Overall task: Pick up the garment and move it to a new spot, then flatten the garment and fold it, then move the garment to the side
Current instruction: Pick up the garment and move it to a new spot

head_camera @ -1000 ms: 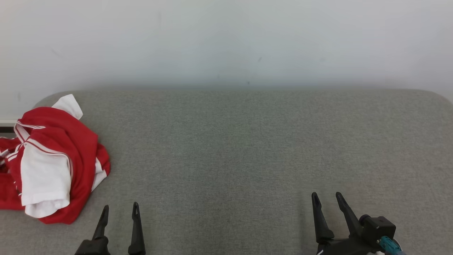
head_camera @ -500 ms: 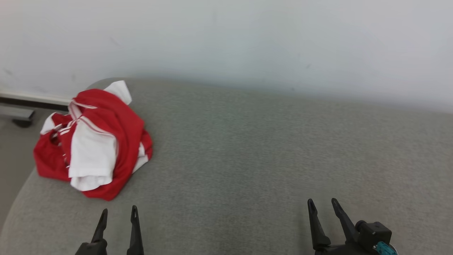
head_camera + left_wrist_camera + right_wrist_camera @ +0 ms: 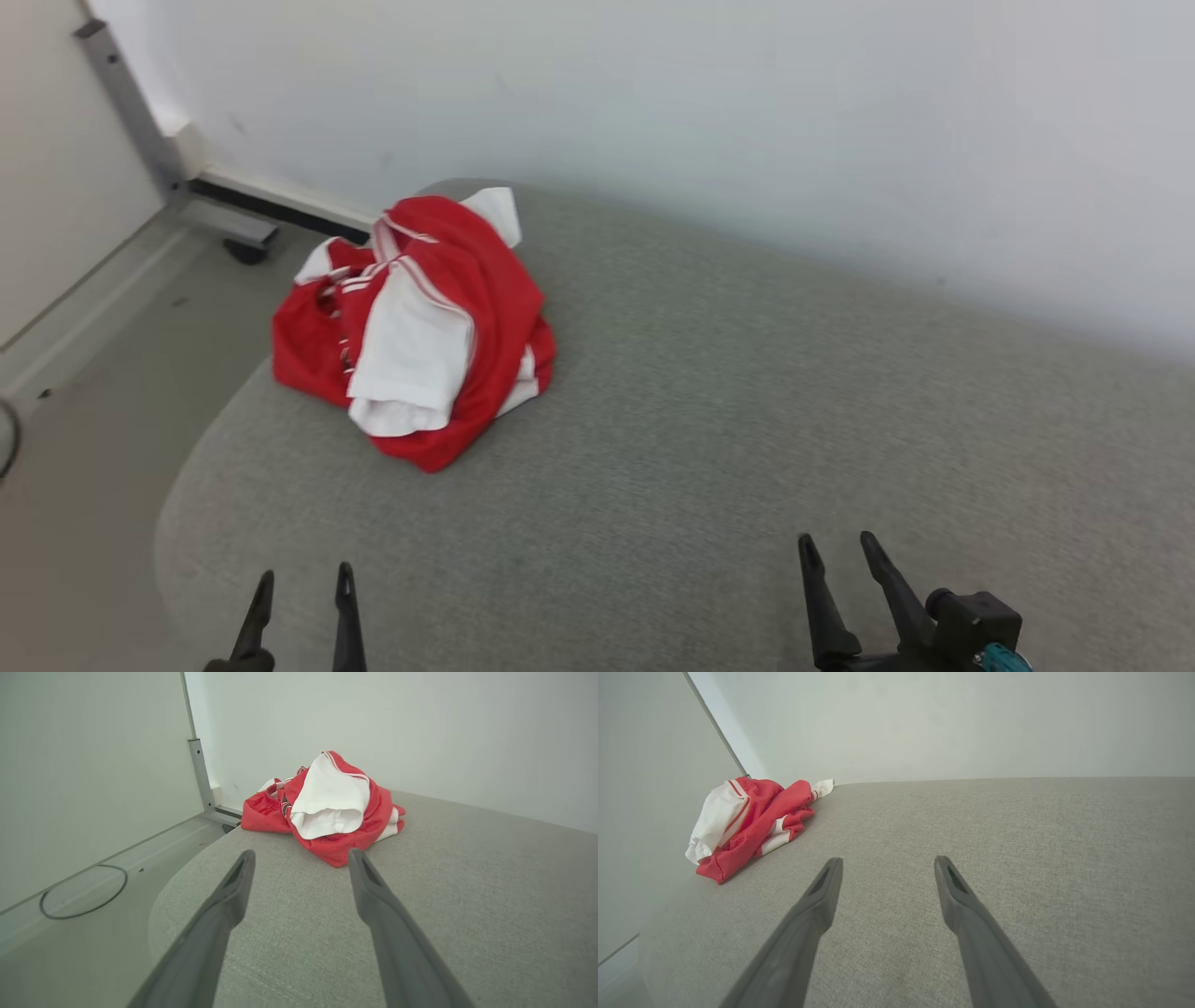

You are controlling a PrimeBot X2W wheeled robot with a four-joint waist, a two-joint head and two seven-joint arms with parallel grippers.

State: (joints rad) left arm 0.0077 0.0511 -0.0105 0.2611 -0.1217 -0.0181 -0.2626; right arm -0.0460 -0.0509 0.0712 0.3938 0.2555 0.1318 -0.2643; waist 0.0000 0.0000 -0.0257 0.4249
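The garment [image 3: 420,327] is a crumpled red and white heap lying near the far left corner of the grey padded surface [image 3: 747,420]. The left wrist view has the garment [image 3: 327,807] straight ahead of my left gripper [image 3: 301,856], which is open and holds nothing. In the head view the left gripper [image 3: 305,583] sits at the lower left, well short of the heap. My right gripper [image 3: 836,549] is at the lower right, open and holding nothing, far from the garment [image 3: 747,821], which lies off to the left of the right gripper [image 3: 885,863] in its own view.
A white wall [image 3: 700,112] runs along the far edge of the surface. To the left the surface ends in a rounded edge above the floor [image 3: 84,392]. A grey metal post [image 3: 126,103] and a dark cable loop [image 3: 84,896] are on that side.
The head camera has swung left, so the garment now sits nearer the middle of the view and the floor shows. Both grippers stay open; the garment has not moved on the surface.
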